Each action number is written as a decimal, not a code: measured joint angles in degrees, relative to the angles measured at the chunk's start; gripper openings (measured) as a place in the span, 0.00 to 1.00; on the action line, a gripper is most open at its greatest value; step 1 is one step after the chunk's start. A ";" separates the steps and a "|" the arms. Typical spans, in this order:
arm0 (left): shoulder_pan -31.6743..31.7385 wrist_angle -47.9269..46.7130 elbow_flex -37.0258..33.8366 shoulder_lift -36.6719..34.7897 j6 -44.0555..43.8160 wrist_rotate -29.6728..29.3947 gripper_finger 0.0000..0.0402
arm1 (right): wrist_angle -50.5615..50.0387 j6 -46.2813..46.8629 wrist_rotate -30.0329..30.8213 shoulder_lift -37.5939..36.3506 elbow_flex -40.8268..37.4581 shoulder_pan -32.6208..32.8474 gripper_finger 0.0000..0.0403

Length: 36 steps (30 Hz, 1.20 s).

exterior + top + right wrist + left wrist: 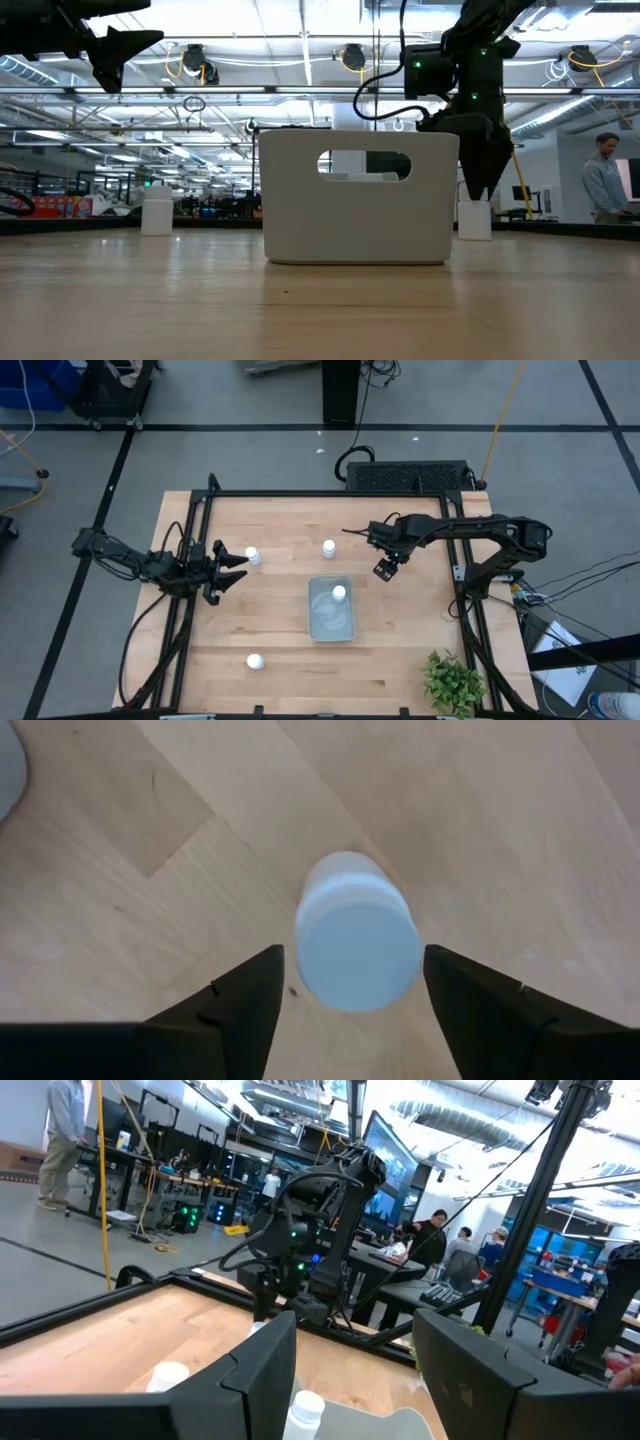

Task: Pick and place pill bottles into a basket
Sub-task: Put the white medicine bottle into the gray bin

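The right gripper (385, 570) hangs beside the basket (322, 622), fingers spread around an upright pill bottle (357, 932) on the wooden surface (280, 530) without touching it. One bottle (339, 593) stands inside the basket. Three others stand on the surface: one (328, 547) beyond the basket, one (253, 555) just beside the spread left gripper (238, 565), one (256, 661) near the front edge
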 joint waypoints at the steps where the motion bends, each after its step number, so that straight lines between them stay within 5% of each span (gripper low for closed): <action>1: 0.00 0.00 0.00 0.00 0.09 0.00 0.52 | -0.02 0.15 0.13 0.00 -0.18 0.00 0.55; 10: 0.00 0.00 -0.01 0.00 0.56 -0.03 0.52 | 3.31 -0.83 -0.04 0.00 -0.22 0.00 0.41; 36: -0.01 -0.23 0.00 0.00 1.26 -0.15 0.52 | 4.34 -1.16 -3.06 0.02 4.19 4.14 0.38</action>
